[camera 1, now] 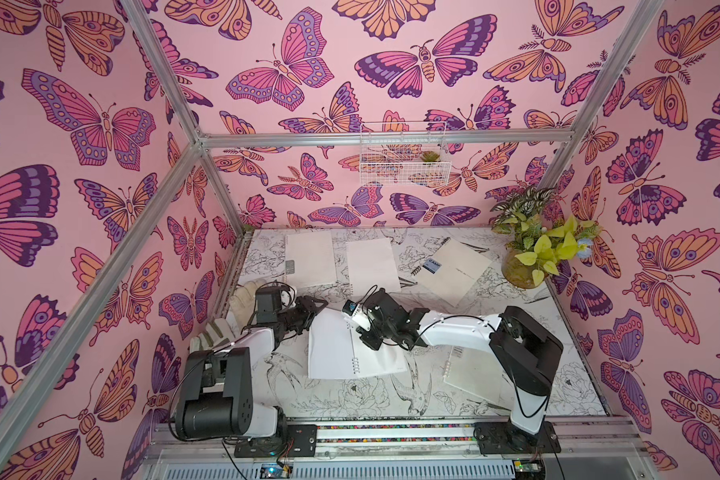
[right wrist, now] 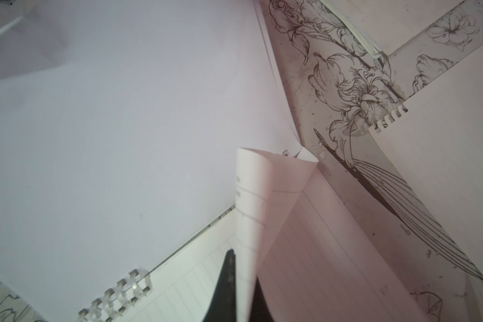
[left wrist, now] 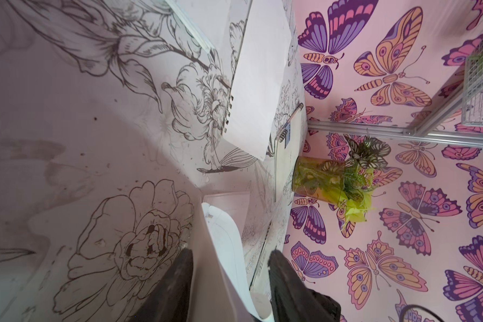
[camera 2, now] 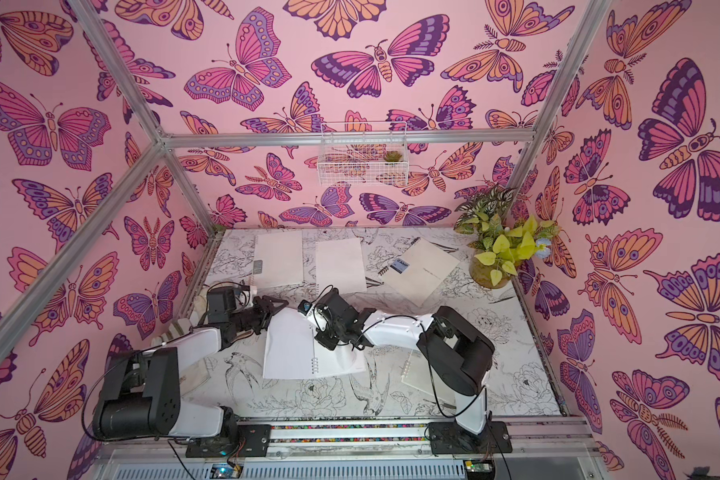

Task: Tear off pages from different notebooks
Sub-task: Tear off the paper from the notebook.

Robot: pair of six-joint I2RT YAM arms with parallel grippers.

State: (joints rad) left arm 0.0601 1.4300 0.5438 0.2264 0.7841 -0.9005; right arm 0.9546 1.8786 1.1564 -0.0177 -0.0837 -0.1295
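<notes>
An open notebook (camera 1: 333, 353) with white rings (camera 1: 355, 362) lies mid-table. My right gripper (right wrist: 243, 278) is shut on its lined page (right wrist: 265, 195), which curls up off the right half; in both top views the right gripper (camera 1: 367, 337) (camera 2: 325, 341) sits over the binding. My left gripper (left wrist: 230, 267) is open, and the notebook's blank left leaf (left wrist: 223, 251) stands loose between its jaws. In a top view the left gripper (camera 1: 319, 304) is at that leaf's far corner. A torn page (camera 1: 371, 266) lies at the back.
Three more notebooks: one at the back left (camera 1: 310, 257), the CAMP one (camera 1: 454, 268) at the back right, and one under my right arm (camera 1: 466, 374). A work glove (camera 1: 242, 303) lies by the left wall. A potted plant (camera 1: 524, 257) fills the back right corner.
</notes>
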